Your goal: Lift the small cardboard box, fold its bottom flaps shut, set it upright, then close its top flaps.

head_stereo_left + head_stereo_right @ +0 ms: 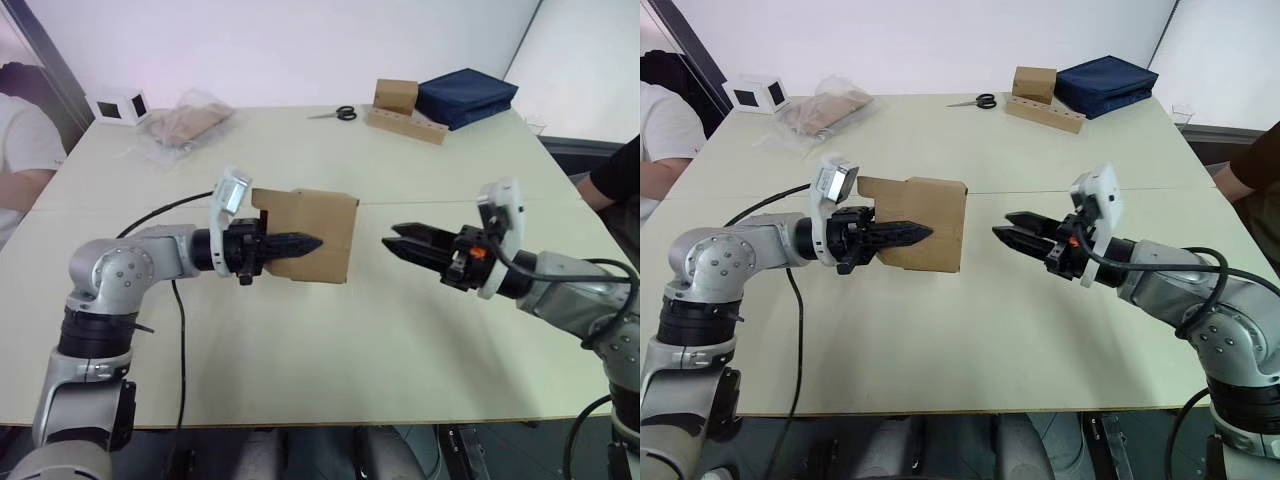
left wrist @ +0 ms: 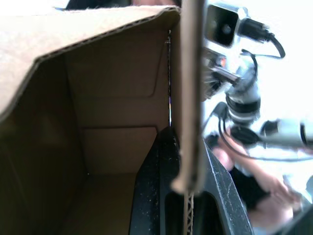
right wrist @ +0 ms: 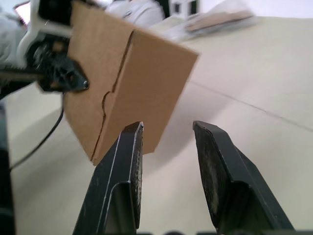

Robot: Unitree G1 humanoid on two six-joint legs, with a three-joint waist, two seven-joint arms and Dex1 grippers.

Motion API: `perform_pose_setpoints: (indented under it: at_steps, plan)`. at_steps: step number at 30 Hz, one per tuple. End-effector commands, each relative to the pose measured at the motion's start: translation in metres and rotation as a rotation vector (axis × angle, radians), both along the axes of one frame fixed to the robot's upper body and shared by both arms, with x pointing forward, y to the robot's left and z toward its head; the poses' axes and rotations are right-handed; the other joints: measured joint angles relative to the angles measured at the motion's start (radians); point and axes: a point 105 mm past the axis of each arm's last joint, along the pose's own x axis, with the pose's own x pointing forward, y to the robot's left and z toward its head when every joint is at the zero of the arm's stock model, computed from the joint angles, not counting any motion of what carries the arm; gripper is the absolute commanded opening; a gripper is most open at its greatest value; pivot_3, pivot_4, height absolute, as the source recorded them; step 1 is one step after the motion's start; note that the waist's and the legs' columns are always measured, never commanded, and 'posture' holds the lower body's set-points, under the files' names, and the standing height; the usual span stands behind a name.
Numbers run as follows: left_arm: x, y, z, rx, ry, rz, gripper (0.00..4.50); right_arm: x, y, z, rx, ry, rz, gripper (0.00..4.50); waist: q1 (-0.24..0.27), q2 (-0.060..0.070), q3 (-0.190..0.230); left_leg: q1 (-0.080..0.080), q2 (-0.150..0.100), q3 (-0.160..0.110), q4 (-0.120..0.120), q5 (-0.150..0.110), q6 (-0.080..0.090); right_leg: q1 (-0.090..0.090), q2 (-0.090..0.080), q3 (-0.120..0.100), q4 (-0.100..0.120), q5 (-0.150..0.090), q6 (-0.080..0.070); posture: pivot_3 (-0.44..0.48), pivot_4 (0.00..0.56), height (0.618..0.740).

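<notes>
**One box held, one gripper free**

I saw one small cardboard box (image 1: 318,235) in the air above the table (image 1: 400,330). My left gripper (image 1: 300,243) was clamped on its wall. My right gripper (image 1: 397,243) stood near it, fingers apart, holding nothing.

At frame centre the left gripper (image 1: 300,243) pinches one wall of the small cardboard box (image 1: 318,235), held above the table (image 1: 330,340). Right of it, apart, the right gripper (image 1: 393,241) points at the box, fingers slightly parted.
</notes>
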Motion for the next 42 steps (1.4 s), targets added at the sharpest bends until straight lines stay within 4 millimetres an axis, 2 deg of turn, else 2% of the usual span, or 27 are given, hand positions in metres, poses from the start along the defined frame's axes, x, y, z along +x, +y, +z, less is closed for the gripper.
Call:
perform_pose_setpoints:
  at_steps: [1, 6, 12, 20, 27, 30, 32, 37, 42]
  plan:
    - [0.020, 0.004, 0.009, 0.327, -0.329, -0.092, 0.00, -0.012, 0.008, 0.005, -0.082, -0.076, 0.085, 1.64, 0.002, 0.000, 0.000, 0.000, 0.000, 0.000, 0.000, 0.000, 0.000, 0.000, 0.000, 0.000, 0.000, 0.000, 0.000, 0.000, 0.150, 0.740]
    - [0.041, 0.009, 0.005, 0.591, -0.507, -0.225, 0.00, -0.013, 0.008, 0.001, -0.176, -0.133, 0.096, 1.64, -0.001, 0.000, 0.000, 0.000, 0.000, 0.001, -0.001, 0.000, 0.000, 0.001, 0.000, 0.000, -0.003, 0.000, 0.000, 0.000, 0.150, 0.740]
    - [0.042, 0.025, -0.009, 0.877, -0.540, -0.387, 0.00, -0.014, 0.013, -0.005, -0.145, -0.153, 0.077, 1.64, -0.008, -0.001, 0.001, -0.002, 0.000, 0.000, -0.003, 0.000, 0.001, -0.003, 0.001, 0.000, -0.003, 0.000, 0.000, 0.000, 0.150, 0.740]
    - [0.038, 0.028, -0.017, 1.008, -0.485, -0.452, 0.00, -0.013, 0.021, -0.015, -0.114, -0.149, 0.058, 1.64, -0.009, -0.001, 0.001, -0.002, 0.000, 0.000, 0.000, 0.000, 0.001, -0.002, 0.000, 0.000, 0.001, 0.000, 0.000, 0.000, 0.150, 0.740]
    - [0.038, 0.014, -0.026, 1.075, -0.458, -0.383, 0.00, -0.015, 0.026, -0.019, -0.090, -0.143, 0.040, 1.64, -0.006, -0.001, 0.001, -0.002, 0.000, 0.000, 0.000, 0.000, 0.001, -0.002, 0.000, 0.000, 0.000, 0.000, 0.000, 0.000, 0.150, 0.740]
    - [0.043, 0.014, -0.029, 1.142, -0.523, -0.348, 0.00, -0.015, 0.027, -0.019, -0.084, -0.144, 0.039, 1.64, -0.012, -0.001, 0.001, -0.002, 0.000, 0.000, 0.001, 0.000, 0.001, -0.002, 0.001, 0.000, 0.001, 0.000, 0.000, 0.000, 0.150, 0.740]
    - [0.039, 0.008, -0.029, 1.125, -0.513, -0.363, 0.53, -0.015, 0.027, -0.019, -0.081, -0.145, 0.039, 1.58, -0.018, -0.001, 0.001, -0.002, 0.000, -0.001, 0.000, 0.000, 0.001, -0.002, 0.001, 0.000, 0.002, 0.000, 0.000, 0.000, 0.150, 0.740]
    - [0.031, -0.003, -0.024, 1.078, -0.484, -0.368, 2.32, -0.014, 0.028, -0.020, -0.083, -0.143, 0.038, 1.58, -0.025, -0.001, 0.001, -0.002, 0.000, 0.000, 0.001, 0.000, 0.001, -0.002, 0.000, 0.000, 0.002, 0.000, 0.000, 0.000, 0.150, 0.740]
    - [0.029, -0.016, -0.003, 1.004, -0.451, -0.309, 4.03, -0.013, 0.029, -0.022, -0.089, -0.138, 0.041, 1.58, -0.026, -0.001, 0.001, -0.002, 0.000, -0.001, 0.001, 0.000, 0.001, -0.002, 0.000, 0.000, 0.002, 0.000, 0.000, 0.000, 0.150, 0.740]
